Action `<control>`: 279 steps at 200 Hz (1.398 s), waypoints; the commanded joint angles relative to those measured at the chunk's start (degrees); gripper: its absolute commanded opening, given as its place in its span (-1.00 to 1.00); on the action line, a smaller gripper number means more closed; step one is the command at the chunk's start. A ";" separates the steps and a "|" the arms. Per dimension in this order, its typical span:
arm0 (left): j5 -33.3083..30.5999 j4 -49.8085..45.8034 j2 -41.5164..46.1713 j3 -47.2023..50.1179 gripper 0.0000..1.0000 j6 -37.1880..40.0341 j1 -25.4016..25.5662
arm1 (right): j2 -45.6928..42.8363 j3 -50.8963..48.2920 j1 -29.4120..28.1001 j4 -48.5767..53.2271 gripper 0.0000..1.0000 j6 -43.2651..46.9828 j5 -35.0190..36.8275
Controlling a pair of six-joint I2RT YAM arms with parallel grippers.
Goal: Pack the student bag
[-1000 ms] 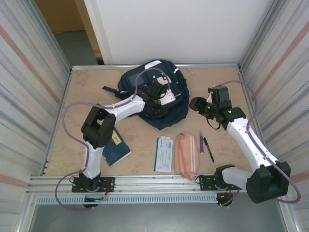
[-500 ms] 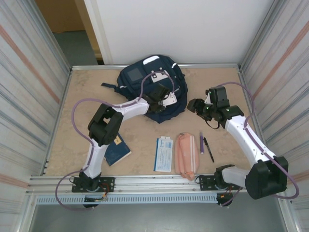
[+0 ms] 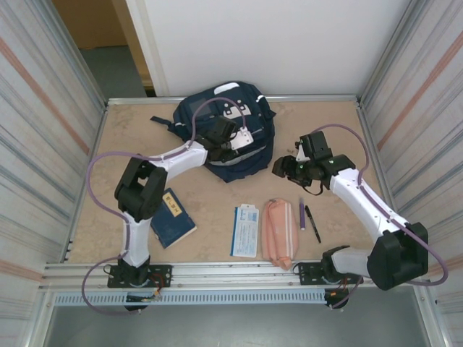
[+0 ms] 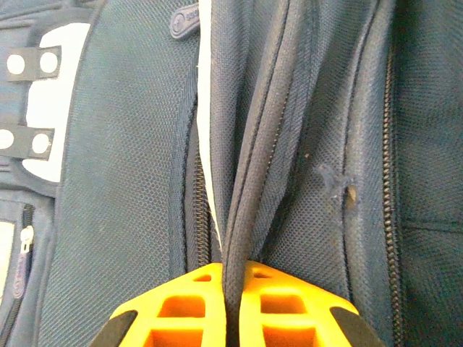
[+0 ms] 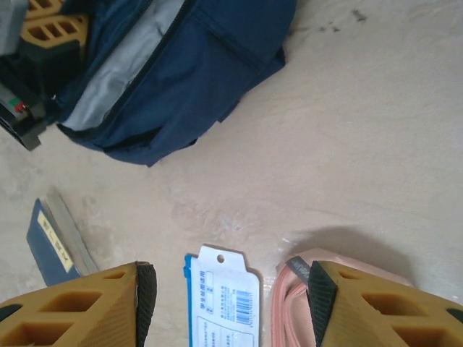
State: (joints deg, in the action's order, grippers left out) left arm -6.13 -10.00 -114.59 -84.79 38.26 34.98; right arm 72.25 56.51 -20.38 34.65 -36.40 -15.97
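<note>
left claw: closed since earlier, now pinching student bag seam fold | bag: dragged farther back on surface | right claw: spread, shifted nearer bag

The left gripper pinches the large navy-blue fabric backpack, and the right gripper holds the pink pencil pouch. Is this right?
Partly. The right wrist view shows the right gripper open and empty, apart from the pink fabric pencil pouch; the left gripper does pinch the navy-blue backpack.
</note>
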 commanded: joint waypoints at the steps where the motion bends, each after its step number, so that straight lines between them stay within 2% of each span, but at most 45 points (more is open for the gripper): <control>1: -0.45 3.58 6.45 -0.27 -1.00 0.34 -1.44 | 1.49 2.71 -4.00 -2.66 0.17 3.46 -4.36; 25: 0.22 3.61 9.23 -3.21 -1.00 1.96 -4.32 | -0.22 0.59 -10.02 -7.26 0.18 2.52 3.74; 50: 1.29 5.63 12.10 -3.75 -1.00 5.76 -5.96 | -0.06 -1.56 -12.40 -12.08 0.18 1.40 3.87; 70: 1.95 7.44 13.50 -2.59 -1.00 9.37 -6.50 | 3.44 -0.39 -14.73 -12.38 0.17 4.25 1.41; 87: 2.54 7.39 14.03 -2.85 -1.00 7.30 -7.15 | 6.25 -0.05 -19.34 -14.63 0.17 9.28 -0.76; 109: 5.60 7.19 14.37 -2.37 -1.00 5.79 -7.65 | 9.59 1.26 -26.86 -16.36 0.17 13.07 2.64; 122: 5.95 6.37 14.43 -1.55 -0.88 3.77 -7.74 | 11.90 3.16 -29.83 -16.60 0.19 12.71 4.44; 144: 6.81 6.11 15.75 3.14 -0.51 -1.50 -7.74 | 16.50 5.51 -31.49 -18.46 0.19 11.72 -0.09; 159: 8.30 7.45 17.76 8.40 -0.39 -6.43 -7.74 | 19.48 5.92 -32.40 -20.39 0.18 11.03 -3.07; 188: 9.25 6.15 22.18 16.83 -0.30 -17.48 -7.74 | 25.04 8.58 -34.33 -20.09 0.17 11.63 -6.75; 200: 4.79 2.33 24.71 18.77 -0.29 -25.29 -7.74 | 27.57 10.53 -34.96 -18.70 0.17 12.35 -7.48; 219: -7.00 -9.05 29.03 19.97 -0.20 -40.73 -8.36 | 31.91 15.51 -35.68 -14.71 0.16 13.41 -8.96; 229: -10.11 -15.98 31.67 20.98 -0.17 -49.44 -9.59 | 33.70 17.70 -36.12 -13.12 0.15 13.66 -9.25; 252: -6.21 -26.76 39.11 26.51 -0.08 -64.39 -14.83 | 37.43 21.80 -36.89 -11.59 0.06 13.27 -9.66; 266: -3.79 -29.07 45.27 33.08 -0.02 -67.62 -18.04 | 39.93 24.05 -37.26 -11.51 -0.04 12.52 -10.15; 279: -1.90 -31.54 51.60 38.17 0.14 -69.99 -21.27 | 42.13 26.03 -37.63 -11.98 -0.10 11.81 -10.07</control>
State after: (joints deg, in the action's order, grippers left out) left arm -9.67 -29.19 -71.75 -54.46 -17.74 17.61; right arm 110.43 78.83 -57.23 20.58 -24.62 -24.43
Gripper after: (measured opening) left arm 0.518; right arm 0.473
